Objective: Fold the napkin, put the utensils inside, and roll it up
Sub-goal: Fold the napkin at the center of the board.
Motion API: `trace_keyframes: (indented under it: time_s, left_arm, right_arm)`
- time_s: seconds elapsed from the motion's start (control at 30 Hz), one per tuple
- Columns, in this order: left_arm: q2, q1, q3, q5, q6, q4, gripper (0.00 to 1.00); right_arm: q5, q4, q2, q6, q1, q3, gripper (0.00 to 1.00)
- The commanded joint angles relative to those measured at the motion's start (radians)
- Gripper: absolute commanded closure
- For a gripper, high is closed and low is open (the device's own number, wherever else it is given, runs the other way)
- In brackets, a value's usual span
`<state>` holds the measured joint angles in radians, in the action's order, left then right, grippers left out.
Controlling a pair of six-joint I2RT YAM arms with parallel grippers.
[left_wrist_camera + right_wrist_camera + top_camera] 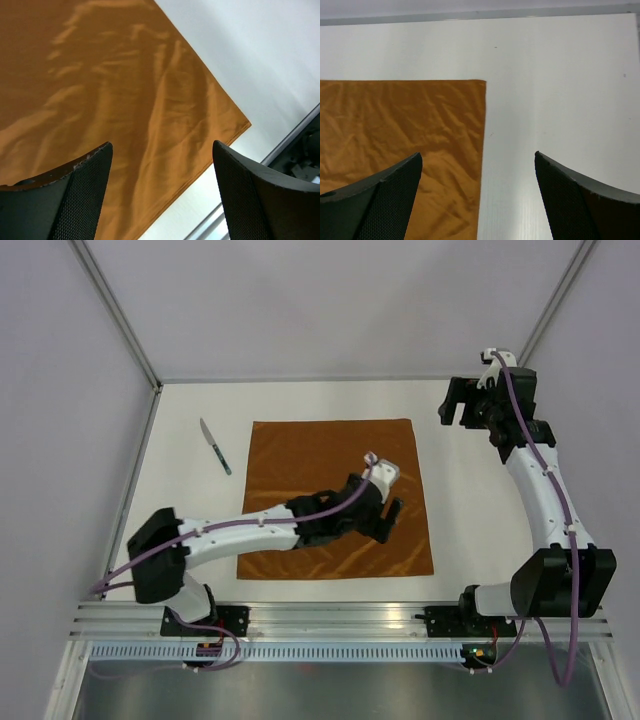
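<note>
The rust-orange napkin [300, 460] lies spread flat in the middle of the white table. The knife [215, 445], silver blade and dark handle, rests on the table to the left of the napkin's far left corner, apart from it. My left gripper [385, 515] hovers over the napkin's right half, open and holding nothing. In the left wrist view, wrinkled napkin [100, 90] fills the space under the left gripper [161, 145], with its corner to the right. My right gripper [465, 405] is raised beyond the far right corner, open. In the right wrist view, the right gripper [477, 154] frames the napkin [400, 130] edge.
Pale enclosure walls bound the table at the back and both sides. A metal rail [340, 620] carrying both arm bases runs along the near edge. Bare white table [480, 520] lies to the right of the napkin.
</note>
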<state>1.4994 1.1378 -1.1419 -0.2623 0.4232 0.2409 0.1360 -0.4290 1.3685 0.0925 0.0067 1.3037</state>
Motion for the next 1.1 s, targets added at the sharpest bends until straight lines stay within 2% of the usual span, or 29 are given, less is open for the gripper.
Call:
trace_keyframes:
  time_s: [0.0,0.13,0.27,0.43,0.6,1.07]
  left_arm:
    - [0.171,0.124,-0.123,-0.136,-0.105,-0.101,0.16]
    - [0.343,0.194,-0.209,-0.13,-0.146,-0.167,0.19]
    - [0.462,0.247,-0.292,-0.107,-0.164,-0.221,0.21]
    - [0.609,0.286,-0.383,-0.104,-0.156,-0.224,0.29]
    - [0.673,0.287,-0.417,-0.101,-0.136,-0.229,0.35]
    - [0.729,0.301,-0.404,-0.103,-0.103,-0.218,0.4]
  right_arm:
    - [0.08,-0.097,0.014,0.029,-0.074,0.063,0.02]
    - [0.116,-0.086,0.007,0.041,-0.145,0.052,0.03]
    - [0.111,-0.074,0.001,0.041,-0.154,0.029,0.03]
    - [0.108,-0.068,0.003,0.039,-0.168,0.012,0.03]
    - [0.111,-0.062,-0.002,0.035,-0.171,-0.001,0.04]
    - [0.117,-0.06,0.003,0.029,-0.178,-0.014,0.05]
